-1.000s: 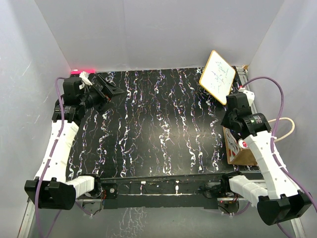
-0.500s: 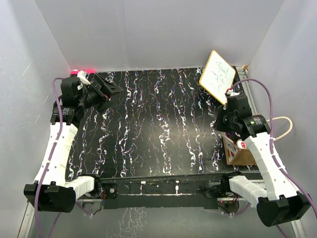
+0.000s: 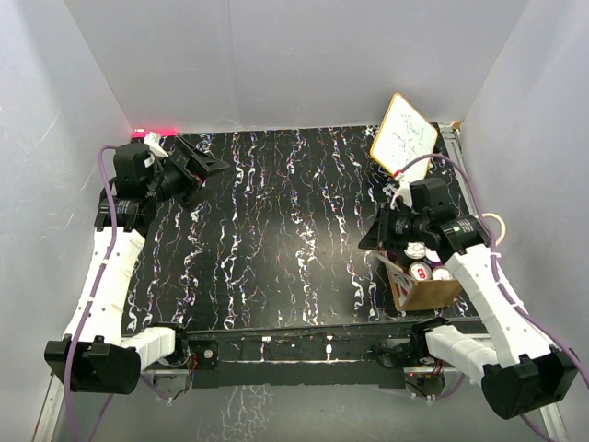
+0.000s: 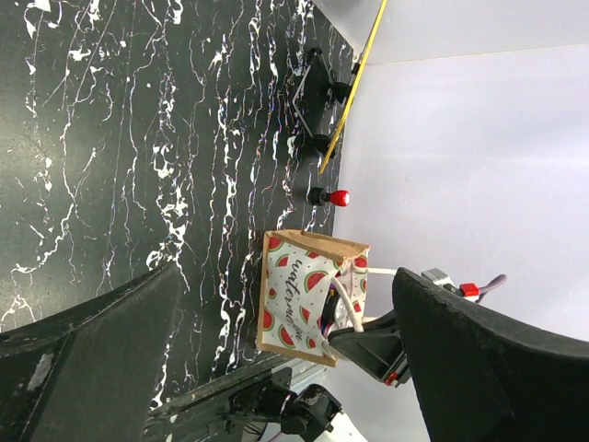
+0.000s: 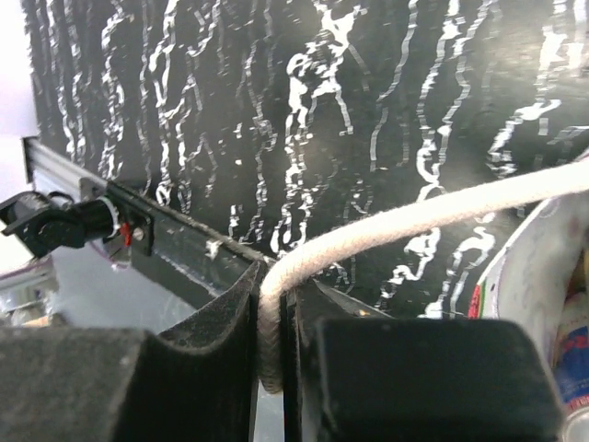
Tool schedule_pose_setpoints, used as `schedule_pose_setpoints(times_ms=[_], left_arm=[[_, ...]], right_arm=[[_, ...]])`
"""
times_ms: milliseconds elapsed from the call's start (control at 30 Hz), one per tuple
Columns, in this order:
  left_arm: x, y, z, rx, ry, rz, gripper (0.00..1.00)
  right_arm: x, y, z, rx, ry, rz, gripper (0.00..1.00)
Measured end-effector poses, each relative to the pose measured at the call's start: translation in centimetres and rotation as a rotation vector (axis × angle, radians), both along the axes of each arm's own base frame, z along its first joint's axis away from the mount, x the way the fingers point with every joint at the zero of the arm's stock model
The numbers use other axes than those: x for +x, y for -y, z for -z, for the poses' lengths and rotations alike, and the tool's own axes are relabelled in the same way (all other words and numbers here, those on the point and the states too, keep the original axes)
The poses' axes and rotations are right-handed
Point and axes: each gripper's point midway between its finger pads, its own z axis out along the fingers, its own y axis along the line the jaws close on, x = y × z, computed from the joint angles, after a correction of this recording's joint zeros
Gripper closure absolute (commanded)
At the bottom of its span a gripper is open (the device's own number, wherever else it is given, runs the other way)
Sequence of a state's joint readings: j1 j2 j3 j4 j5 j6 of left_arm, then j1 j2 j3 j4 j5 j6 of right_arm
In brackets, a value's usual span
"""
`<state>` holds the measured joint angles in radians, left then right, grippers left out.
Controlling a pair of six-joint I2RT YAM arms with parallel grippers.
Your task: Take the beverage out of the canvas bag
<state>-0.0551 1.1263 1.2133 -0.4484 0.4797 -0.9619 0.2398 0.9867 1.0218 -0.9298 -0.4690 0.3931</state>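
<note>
A black table (image 3: 276, 230) streaked with white is seen from above, with two robot arms mounted at its near edge. One canvas bag (image 3: 425, 293) stands on the table near the front right corner, just beside the right arm. Its mouth faces up, and its outside is tan-brown. In the left wrist view, one side of the bag shows a white panel printed with watermelon slices.

The bag has two cream handles. The right gripper (image 5: 273, 318) has its two fingers pressed together on one handle (image 5: 414, 219), pinching the cord. That cord runs taut from the claw back to the bag's pale lining. The second handle (image 3: 498, 224) loops free on the far right side, behind the right arm.

Inside the bag, at least two round can tops (image 3: 420, 270) sit side by side. A possible third lies partly hidden under the right wrist. Their labels are too small to read.

The left gripper (image 3: 204, 166) hovers above the far left corner of the table, well apart from the bag. Its two fingers are spread wide and hold nothing.

One white board (image 3: 405, 140) with a yellow edge leans tilted at the far right corner. One small red knob (image 4: 339, 196) sits at the table's right edge, between the board and the bag.
</note>
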Motion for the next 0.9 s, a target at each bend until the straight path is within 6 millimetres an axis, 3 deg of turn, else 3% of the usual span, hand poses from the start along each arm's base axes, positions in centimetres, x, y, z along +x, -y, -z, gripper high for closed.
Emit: schedule_pose_setpoints(times_ms=[200,433,633,767,900], left_arm=[[0.1,0.0,0.2,-0.003,-0.009,-0.002,0.03],[-0.2,-0.4,0.4,0.032,-0.028,-0.014,0.03],[-0.7,-1.8,-2.4,0.144,0.034,-0.036,0.03],[-1.8,-2.4,-2.2,0.182,0.023,-0.052,0.03],[-3.1,-2.7,-1.1,0.189,-0.007,-0.06,0.03]], right_arm=[[-0.3,-5.1,0.6,0.05,-0.044,-0.108,0.92],[-1.6,-14.5,2.6,0.021,-0.105,-0.302,0.92],[-1.5,-23.0,2.0,0.048,-0.078,-0.432,0.91],[-0.4,-27.1,0.7,0.092,-0.028,-0.476,0.84],[0.3,-28.1,-0.7,0.11,0.016,-0.481,0.63]])
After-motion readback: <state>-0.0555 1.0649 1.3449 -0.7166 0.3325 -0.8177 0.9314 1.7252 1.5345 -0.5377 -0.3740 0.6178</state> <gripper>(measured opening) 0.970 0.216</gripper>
